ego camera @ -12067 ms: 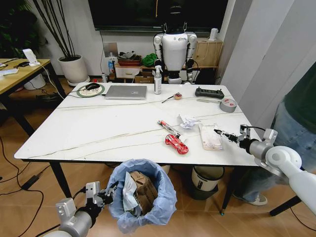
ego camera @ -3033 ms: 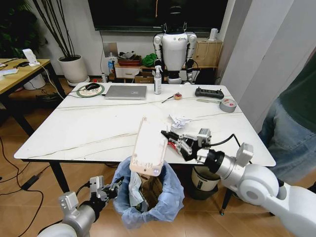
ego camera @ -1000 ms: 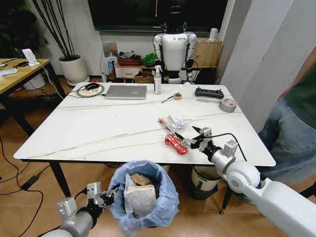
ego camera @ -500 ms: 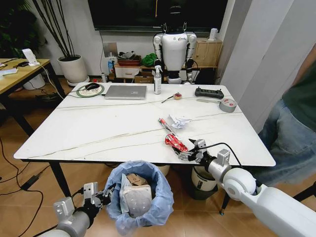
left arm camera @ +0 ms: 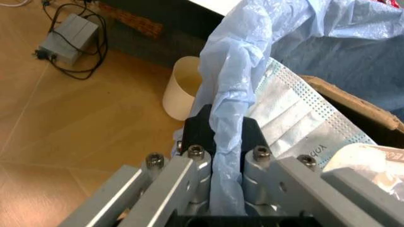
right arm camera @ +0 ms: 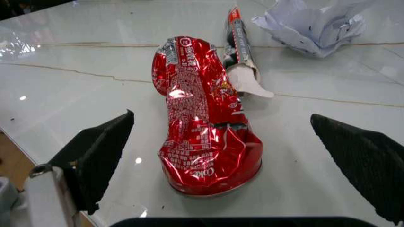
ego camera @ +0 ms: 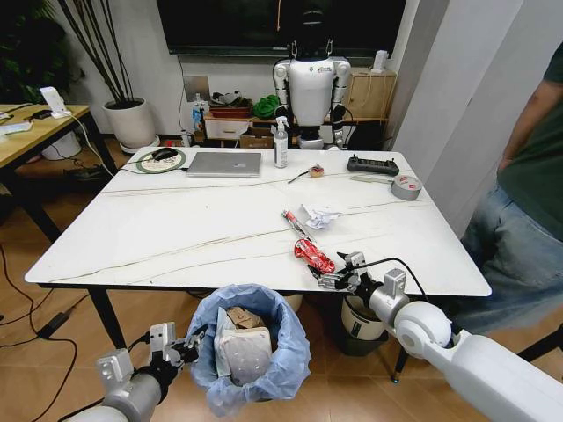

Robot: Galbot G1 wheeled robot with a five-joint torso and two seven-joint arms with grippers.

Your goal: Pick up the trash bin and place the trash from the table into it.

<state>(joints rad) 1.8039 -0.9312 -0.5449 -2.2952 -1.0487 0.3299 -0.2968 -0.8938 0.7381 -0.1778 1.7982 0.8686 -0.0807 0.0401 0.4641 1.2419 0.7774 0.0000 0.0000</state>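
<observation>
Right gripper (right arm camera: 221,156) jaws wide, red crushed can (right arm camera: 202,142) centred between them on tabletop (right arm camera: 75,94). Left gripper (left arm camera: 218,142) jaws clamp trash bin (ego camera: 251,352) liner.

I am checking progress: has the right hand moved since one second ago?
Yes. The right hand has come back toward the table's near edge and now sits open just behind the red crushed can.

Behind my silver laptop (ego camera: 225,164) stood a white humanoid robot (ego camera: 311,91); spray bottle (ego camera: 281,143) just right of it, grey tape roll (ego camera: 406,186) farther right.
</observation>
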